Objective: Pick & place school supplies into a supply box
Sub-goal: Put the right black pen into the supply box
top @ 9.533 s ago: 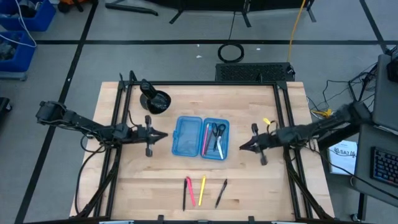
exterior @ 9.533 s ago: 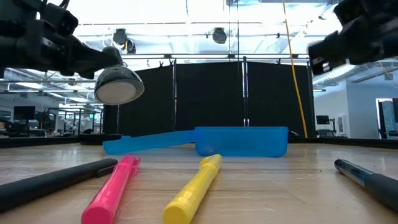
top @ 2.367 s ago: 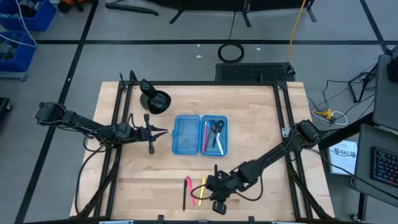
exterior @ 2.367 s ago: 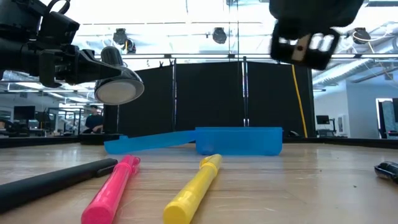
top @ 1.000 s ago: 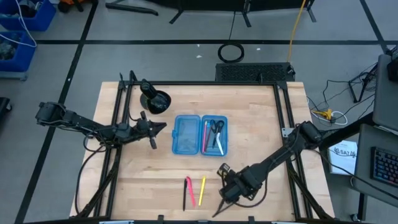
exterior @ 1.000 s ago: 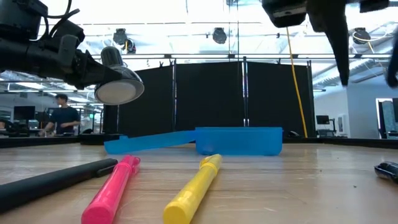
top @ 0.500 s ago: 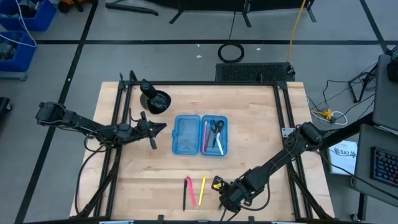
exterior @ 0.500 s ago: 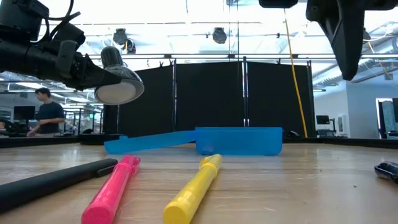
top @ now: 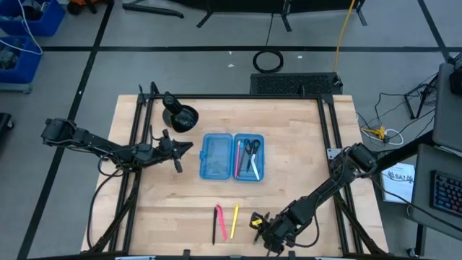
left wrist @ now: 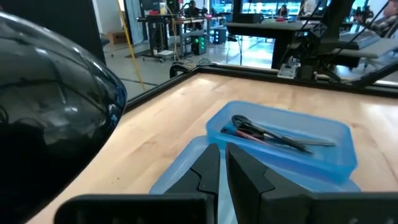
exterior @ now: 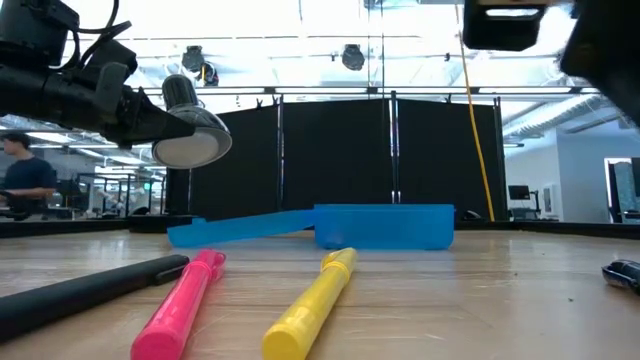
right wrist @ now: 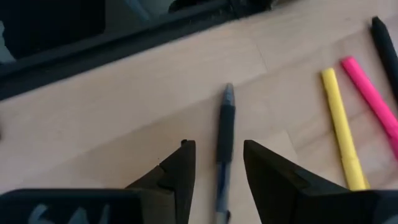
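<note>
The supply box point(top: 232, 157) lies open mid-table; its right half holds scissors point(top: 252, 149) and pens, also seen in the left wrist view as the blue box point(left wrist: 283, 146). A black pen point(top: 214, 225), a pink one point(top: 221, 221) and a yellow one point(top: 234, 218) lie near the front edge. A dark pen point(right wrist: 224, 140) lies on the wood to their right; its end shows in the low view as the dark pen point(exterior: 625, 274). My right gripper point(right wrist: 217, 165) is open above it, one finger on either side, apart from it. My left gripper point(left wrist: 221, 165) hovers shut left of the box.
A black round cup-like object point(top: 181, 115) stands at the far left of the table. Black frame rails point(top: 137, 166) run along the table's left and right sides. Bare wood lies between the box and the loose pens. A person point(exterior: 22, 185) shows far off in the room.
My right gripper has moved toward the table's near edge and turned, coming over the dark pen; its fingers have left the low view's frame. The dark pen has shifted right and the box slightly; the other loose pens have stayed put.
</note>
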